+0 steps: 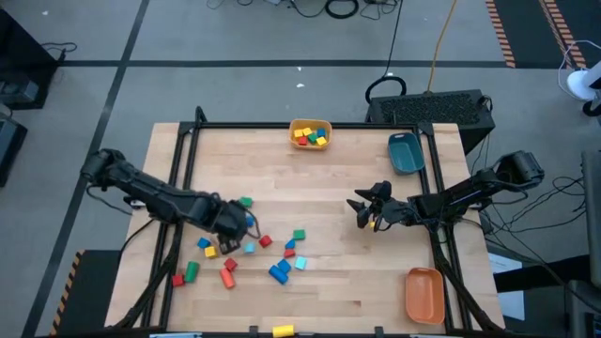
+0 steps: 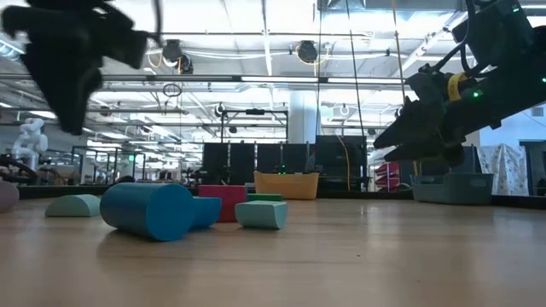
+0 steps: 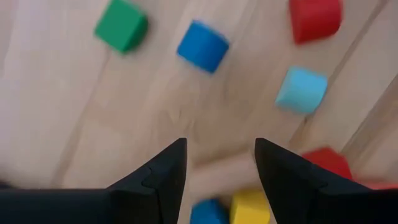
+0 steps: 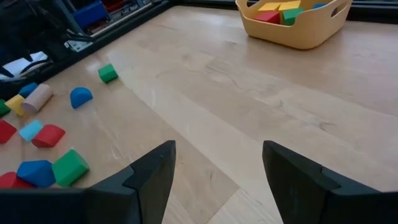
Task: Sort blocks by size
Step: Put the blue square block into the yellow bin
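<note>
Wooden blocks (image 1: 246, 255) in red, blue, cyan, green, yellow and plain wood lie scattered on the pale wood-plank table (image 1: 329, 178), lower left of centre in the high view; a few already sit in the yellow plastic bin (image 1: 310, 134) at the upper middle. The left gripper (image 1: 228, 235) hovers over the scatter, jaws parted and empty, with a plain wooden cylinder (image 3: 217, 177) lying between them in the left wrist view. To grasp well, likely centre the jaws over the cylinder, span its narrow width, and descend clear of the yellow cube (image 3: 250, 207). The right gripper (image 1: 368, 212) waits right of centre, jaws wide, holding nothing.
</note>
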`<state>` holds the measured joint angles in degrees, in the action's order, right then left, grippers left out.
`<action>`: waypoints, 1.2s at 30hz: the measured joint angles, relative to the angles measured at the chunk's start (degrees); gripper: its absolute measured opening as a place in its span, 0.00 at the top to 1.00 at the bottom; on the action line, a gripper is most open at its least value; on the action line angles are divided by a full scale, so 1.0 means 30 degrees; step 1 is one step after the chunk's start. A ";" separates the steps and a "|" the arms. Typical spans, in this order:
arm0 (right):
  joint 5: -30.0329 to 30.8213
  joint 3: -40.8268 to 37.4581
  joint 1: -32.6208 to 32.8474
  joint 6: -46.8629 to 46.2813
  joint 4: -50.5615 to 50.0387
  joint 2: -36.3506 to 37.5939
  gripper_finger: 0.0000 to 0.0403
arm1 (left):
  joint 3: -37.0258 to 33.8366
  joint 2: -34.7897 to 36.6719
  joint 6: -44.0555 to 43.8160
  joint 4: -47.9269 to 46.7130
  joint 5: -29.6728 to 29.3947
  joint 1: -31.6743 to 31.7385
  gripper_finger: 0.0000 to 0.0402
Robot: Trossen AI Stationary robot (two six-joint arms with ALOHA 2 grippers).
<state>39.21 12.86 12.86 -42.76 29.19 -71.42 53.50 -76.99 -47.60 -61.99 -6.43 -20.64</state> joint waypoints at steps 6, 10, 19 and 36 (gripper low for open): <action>0.0010 0.0000 0.0000 -0.0018 0.0011 0.0000 0.43 | -0.0228 0.0000 -0.2321 -0.1830 0.0000 -0.1619 0.52; -0.0092 0.0000 0.0061 -0.0117 0.0003 0.0000 0.43 | -0.0223 0.0000 -0.4995 -0.3529 -0.0004 -0.1853 0.52; 0.0039 0.0000 0.0663 -0.0230 -0.0064 0.0000 0.43 | -0.1246 0.0000 -1.0862 -0.2667 0.2069 -0.3242 0.52; 0.0469 0.0000 0.1268 -0.0624 -0.0123 0.0000 0.43 | -0.4396 -0.0032 -1.4541 0.0411 0.2637 -0.4925 0.35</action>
<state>40.62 12.86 16.67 -44.63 28.82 -71.42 40.31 -77.09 -91.22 -60.76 1.49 -35.42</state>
